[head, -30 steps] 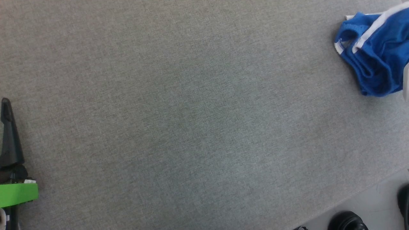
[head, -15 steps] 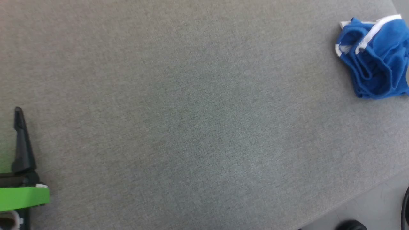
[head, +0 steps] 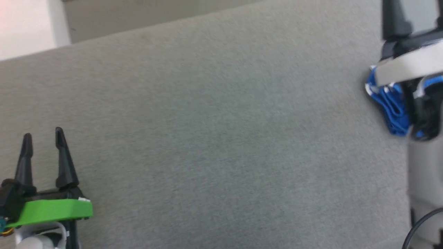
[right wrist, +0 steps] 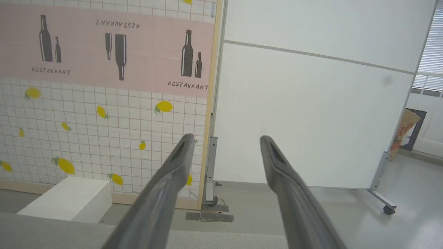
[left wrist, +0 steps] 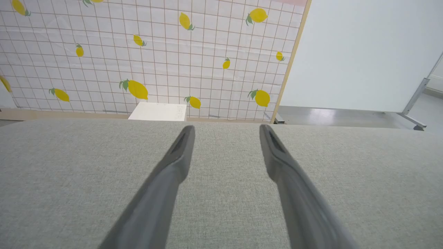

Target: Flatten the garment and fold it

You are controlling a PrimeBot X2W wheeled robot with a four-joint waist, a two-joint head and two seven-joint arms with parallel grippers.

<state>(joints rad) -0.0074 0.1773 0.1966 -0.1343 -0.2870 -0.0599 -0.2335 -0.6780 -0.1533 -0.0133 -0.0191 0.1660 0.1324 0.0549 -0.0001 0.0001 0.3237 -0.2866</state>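
Plainly, both arms were stretched forward over the grey cloth-covered table, one at each side of the head view. The left gripper sat at the lower left, low over the bare table, its green band nearly level and its two dark fingers pointing toward the far edge. In the left wrist view those fingers stood well apart with nothing between them, aimed at a lemon-patterned wall and a white box beyond the table. The right gripper was reached further out, at the upper right of the head view, with its pale band tilted. Its fingers were likewise spread and empty, pointing past the table's far edge at a white panel. The garment lay bunched in blue folds with white trim near the table's right edge. The right wrist covered its right part in the head view, and I could not tell whether the two touched.
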